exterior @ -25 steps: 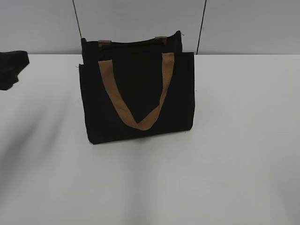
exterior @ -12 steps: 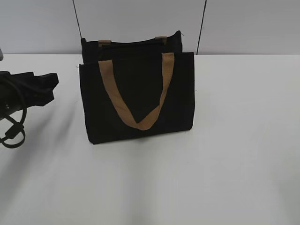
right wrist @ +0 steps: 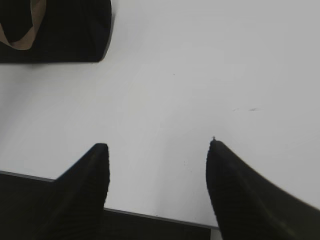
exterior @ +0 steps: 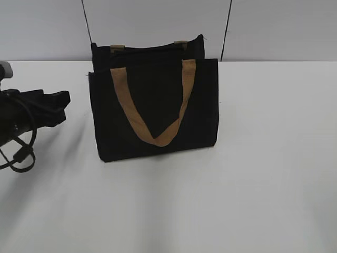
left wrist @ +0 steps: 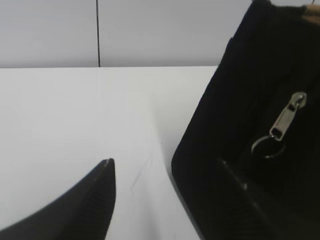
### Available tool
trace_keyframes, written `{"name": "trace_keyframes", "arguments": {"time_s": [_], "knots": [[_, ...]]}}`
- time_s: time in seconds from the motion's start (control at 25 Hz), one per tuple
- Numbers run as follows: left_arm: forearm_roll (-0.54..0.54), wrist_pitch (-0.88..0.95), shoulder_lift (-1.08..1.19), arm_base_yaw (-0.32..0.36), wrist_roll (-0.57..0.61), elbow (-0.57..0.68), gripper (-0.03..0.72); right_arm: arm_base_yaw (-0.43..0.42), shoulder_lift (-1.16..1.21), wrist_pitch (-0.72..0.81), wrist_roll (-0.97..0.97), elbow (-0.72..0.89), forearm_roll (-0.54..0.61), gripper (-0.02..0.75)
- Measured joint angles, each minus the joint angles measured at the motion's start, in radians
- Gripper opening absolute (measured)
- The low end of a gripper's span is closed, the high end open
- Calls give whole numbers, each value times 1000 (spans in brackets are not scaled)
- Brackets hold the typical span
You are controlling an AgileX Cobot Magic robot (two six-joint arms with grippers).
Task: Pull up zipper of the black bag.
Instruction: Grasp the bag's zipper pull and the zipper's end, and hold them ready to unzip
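Black bag [exterior: 152, 105] upright mid-table, zipper [left wrist: 286, 120] on its end panel at 9 o'clock, left gripper [left wrist: 167, 172] at 9 o'clock near it, fingers spread, empty; right gripper [right wrist: 156, 150] spread wide, empty, over bare table [exterior: 263, 158].

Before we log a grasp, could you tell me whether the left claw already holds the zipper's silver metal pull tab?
No, the silver metal pull tab hangs free, untouched by the open left claw.

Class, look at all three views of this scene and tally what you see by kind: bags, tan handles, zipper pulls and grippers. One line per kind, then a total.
Black bag: 1
Tan handles: 2, front handle hanging down, back handle only partly showing
Zipper pull: 1
Grippers: 2, left gripper, right gripper, both open
Total: 6
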Motion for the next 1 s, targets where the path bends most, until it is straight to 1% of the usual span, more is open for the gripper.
{"name": "trace_keyframes", "arguments": {"time_s": [0.2,0.4,0.64,0.72,0.84,1.0], "knots": [[73,-47,66,0,0,0,468,0,0,0,0,0,0,465],[111,-88,118,1,-1,0,468,0,0,0,0,0,0,465],[154,-101,154,32,-1,-28,468,0,0,0,0,0,0,465],[204,-101,171,45,-1,-47,468,0,0,0,0,0,0,465],[323,-101,203,51,-1,-83,468,0,0,0,0,0,0,465],[411,-102,241,51,-1,-127,468,0,0,0,0,0,0,465]]}}
